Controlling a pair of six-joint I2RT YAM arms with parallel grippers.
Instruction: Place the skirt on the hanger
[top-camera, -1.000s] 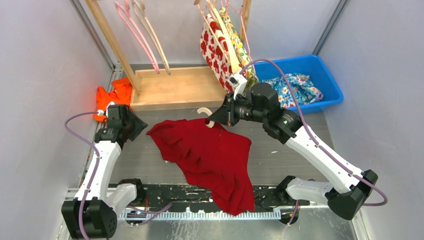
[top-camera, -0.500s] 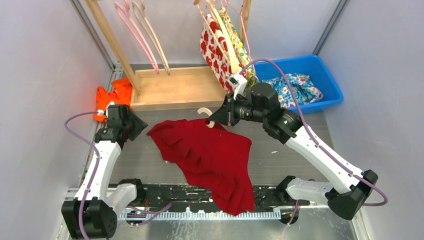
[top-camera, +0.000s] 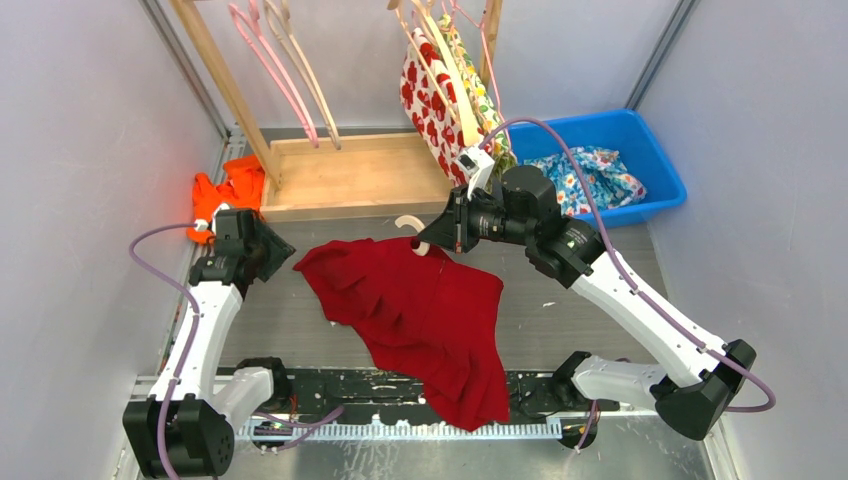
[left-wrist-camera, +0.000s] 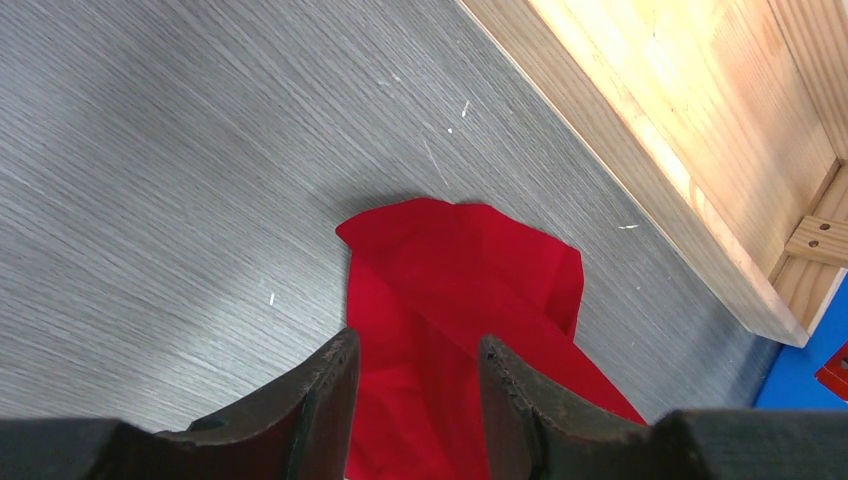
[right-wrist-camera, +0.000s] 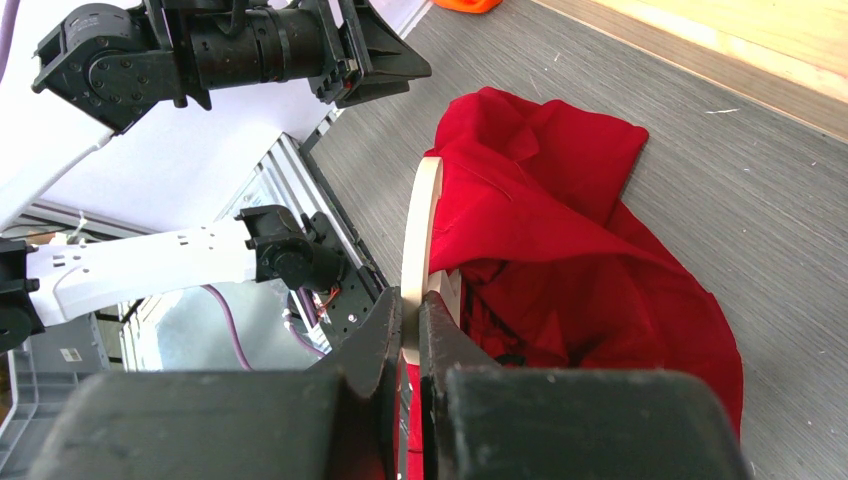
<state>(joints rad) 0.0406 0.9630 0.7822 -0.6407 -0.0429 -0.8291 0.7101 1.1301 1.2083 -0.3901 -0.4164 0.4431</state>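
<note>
The red skirt (top-camera: 420, 320) is held up over the grey table, its hem hanging over the near edge. A pale wooden hanger (right-wrist-camera: 422, 230) sits inside the skirt's top, and its hook (top-camera: 408, 224) pokes out at the far side. My right gripper (right-wrist-camera: 410, 315) is shut on the hanger's neck, above the skirt's far edge (top-camera: 432, 243). My left gripper (left-wrist-camera: 415, 355) is open just above the skirt's left corner (left-wrist-camera: 460, 260), and red cloth shows between its fingers (left-wrist-camera: 325, 395). In the top view the left gripper (top-camera: 285, 255) sits at the skirt's left tip.
A wooden rack base (top-camera: 350, 175) stands behind the skirt, with pink hangers (top-camera: 280, 60) and floral garments (top-camera: 440, 90) hung above it. A blue bin (top-camera: 655, 165) at the back right holds floral cloth (top-camera: 590, 175). An orange cloth (top-camera: 225, 195) lies at the back left.
</note>
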